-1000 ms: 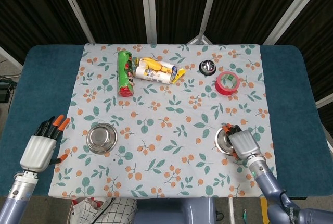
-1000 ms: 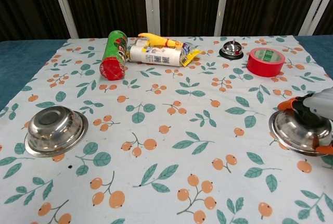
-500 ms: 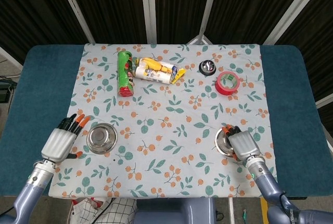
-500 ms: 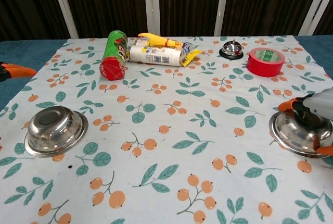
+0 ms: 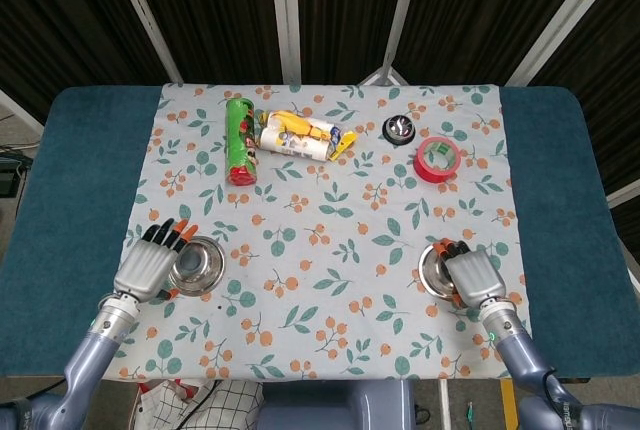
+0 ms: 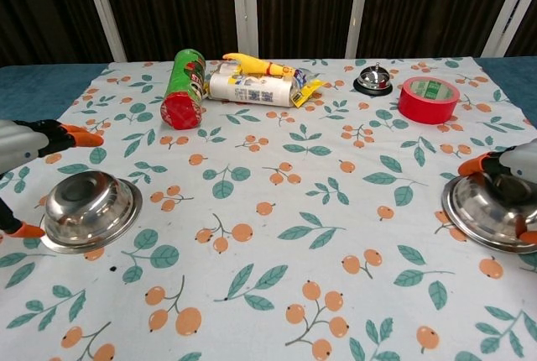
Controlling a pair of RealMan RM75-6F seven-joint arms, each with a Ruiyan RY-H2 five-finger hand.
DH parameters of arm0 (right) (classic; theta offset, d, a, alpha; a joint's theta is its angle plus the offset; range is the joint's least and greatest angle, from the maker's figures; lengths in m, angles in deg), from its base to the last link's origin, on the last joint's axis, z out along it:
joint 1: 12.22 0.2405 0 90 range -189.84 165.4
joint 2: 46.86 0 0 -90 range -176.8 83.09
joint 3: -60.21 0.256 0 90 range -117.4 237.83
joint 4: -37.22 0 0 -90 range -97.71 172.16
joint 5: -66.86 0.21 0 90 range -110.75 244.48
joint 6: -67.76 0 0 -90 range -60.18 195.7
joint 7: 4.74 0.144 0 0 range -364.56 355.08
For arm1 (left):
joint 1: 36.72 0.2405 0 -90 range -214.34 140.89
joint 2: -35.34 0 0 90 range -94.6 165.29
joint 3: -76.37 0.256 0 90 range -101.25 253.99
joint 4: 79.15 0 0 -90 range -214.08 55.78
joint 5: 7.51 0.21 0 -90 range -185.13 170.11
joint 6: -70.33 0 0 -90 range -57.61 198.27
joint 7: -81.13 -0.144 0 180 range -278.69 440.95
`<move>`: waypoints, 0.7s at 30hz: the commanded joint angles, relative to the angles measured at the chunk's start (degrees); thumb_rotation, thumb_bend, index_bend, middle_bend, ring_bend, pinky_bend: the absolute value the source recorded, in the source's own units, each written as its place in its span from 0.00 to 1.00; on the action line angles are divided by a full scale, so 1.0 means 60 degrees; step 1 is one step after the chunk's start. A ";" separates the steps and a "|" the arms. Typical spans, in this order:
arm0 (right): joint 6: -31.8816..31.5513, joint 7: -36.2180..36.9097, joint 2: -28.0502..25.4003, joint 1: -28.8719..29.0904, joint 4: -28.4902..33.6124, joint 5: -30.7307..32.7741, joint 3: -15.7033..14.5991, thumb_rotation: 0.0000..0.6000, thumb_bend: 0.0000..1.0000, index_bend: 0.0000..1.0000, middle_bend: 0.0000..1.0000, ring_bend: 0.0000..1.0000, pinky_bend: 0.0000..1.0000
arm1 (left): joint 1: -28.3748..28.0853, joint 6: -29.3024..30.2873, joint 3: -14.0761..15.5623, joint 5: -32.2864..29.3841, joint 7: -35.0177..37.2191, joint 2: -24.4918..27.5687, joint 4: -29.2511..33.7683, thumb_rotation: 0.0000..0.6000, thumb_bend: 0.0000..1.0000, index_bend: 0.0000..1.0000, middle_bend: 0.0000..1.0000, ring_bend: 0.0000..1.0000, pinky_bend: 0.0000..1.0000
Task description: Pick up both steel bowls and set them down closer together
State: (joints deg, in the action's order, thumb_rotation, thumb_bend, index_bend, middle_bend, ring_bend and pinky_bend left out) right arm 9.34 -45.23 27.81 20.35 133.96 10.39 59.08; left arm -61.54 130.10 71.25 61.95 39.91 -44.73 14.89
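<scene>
Steel, two shallow round bowls, well apart on the leaf-and-berry printed tablecloth [image 5: 330, 240]. Left steel bowl [image 5: 196, 263] sits near the cloth's left edge; right steel bowl [image 5: 437, 270] near its right edge. Both look to rest flat on the cloth, not yet lifted.

Left hand [image 5: 146, 268] is beside the left bowl's outer rim, fingers spread, orange tips reaching past the far side and the thumb at the near side. Chest view shows it bracketing the bowl with nothing gripped.

Right hand [image 5: 473, 278] lies over the right bowl's outer edge, fingers draped on the rim. Whether it truly grips the rim or only rests there I cannot tell.

Back of table: green cylindrical snack can [image 5: 238, 140] lying down, white packet with yellow toy [image 5: 298, 135], small black-based call bell [image 5: 399, 129], red tape roll [image 5: 437, 159]. All far from both bowls.

Risks, as judged: thin, slick rims may slip from the fingers and let a bowl tip or clatter. A hand closing low may drag or bunch the cloth. A left-hand squeeze off-centre could skid that bowl inward instead of raising it.
</scene>
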 commanded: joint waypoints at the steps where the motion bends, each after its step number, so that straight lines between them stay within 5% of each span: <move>1: 0.0021 0.0030 -0.0003 0.0011 -0.0022 -0.0007 -0.0010 1.00 0.32 0.67 0.68 0.69 0.83 | -0.0157 -0.0066 0.0015 -0.0232 -0.0200 -0.0171 -0.0149 0.88 0.09 0.00 0.02 0.00 0.15; 9: 0.0146 0.0116 0.0044 0.0055 -0.0131 0.0051 -0.0060 1.00 0.32 0.67 0.68 0.69 0.83 | -0.0442 0.0016 0.0103 -0.0684 -0.0681 -0.0589 -0.0474 0.90 0.10 0.00 0.11 0.01 0.22; 21: 0.0117 0.0210 -0.0060 0.0049 -0.0092 0.0025 -0.0115 1.00 0.32 0.67 0.68 0.69 0.83 | -0.0717 0.0065 0.0281 -0.1201 -0.0987 -0.0825 -0.0612 0.92 0.13 0.14 0.31 0.21 0.45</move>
State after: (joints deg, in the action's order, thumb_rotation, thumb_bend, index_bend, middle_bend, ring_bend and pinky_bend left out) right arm 10.04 -43.97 27.46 20.64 133.40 10.54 58.39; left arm -65.80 130.47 72.90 54.79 34.00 -49.65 11.19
